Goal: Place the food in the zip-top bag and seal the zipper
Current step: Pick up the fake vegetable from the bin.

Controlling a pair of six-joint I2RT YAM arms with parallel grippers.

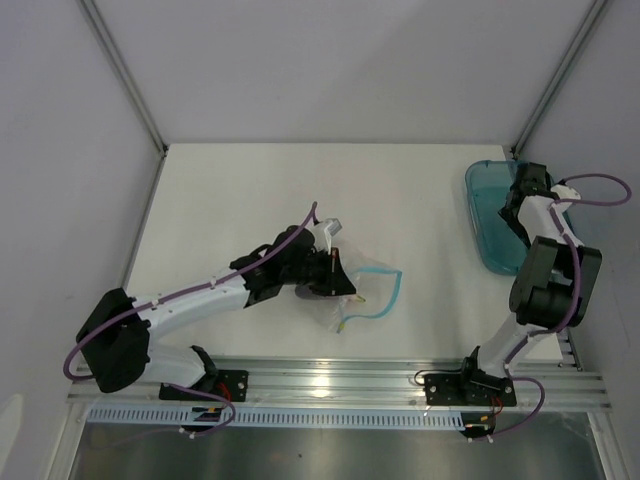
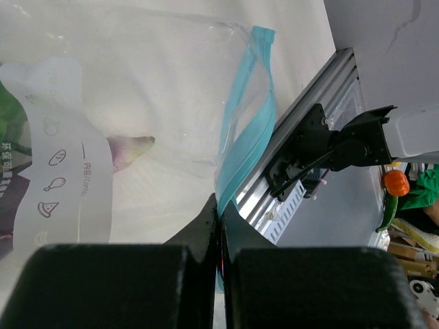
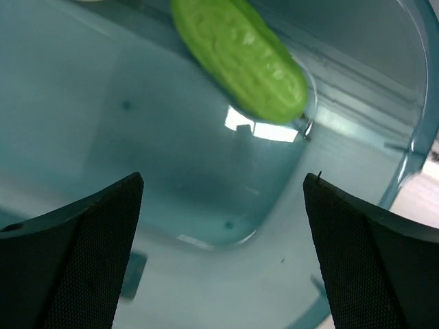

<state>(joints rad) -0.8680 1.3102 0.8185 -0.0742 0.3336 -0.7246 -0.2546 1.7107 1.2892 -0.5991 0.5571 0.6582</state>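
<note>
We are looking at the left gripper (image 2: 221, 221) with its two fingers pressed together, pinching the teal zipper (image 2: 245, 133) of the clear bag (image 2: 158, 75). From the pinch, the zipper strip is curving up and away, and its two halves are standing apart, so the mouth is gaping open there. The bag is hanging from the gripper over the white table (image 1: 250, 190), near the middle and just in front of the left arm. Through the clear plastic we are seeing a purple piece (image 2: 127, 149) with a pale green tip beside a white printed label (image 2: 65, 181). Something green is showing at the far left edge of that view, and we cannot tell what it is.

The right gripper (image 3: 223, 181) is hanging over the teal tray (image 3: 137, 123) at the far right of the table, well apart from the bag. Its fingers are spread wide and holding nothing. A long green vegetable (image 3: 243, 58) is lying on the tray floor beyond the fingertips, touching neither of them.

The metal rail (image 2: 322, 82) along the near table edge is showing past the bag in the left wrist view.
</note>
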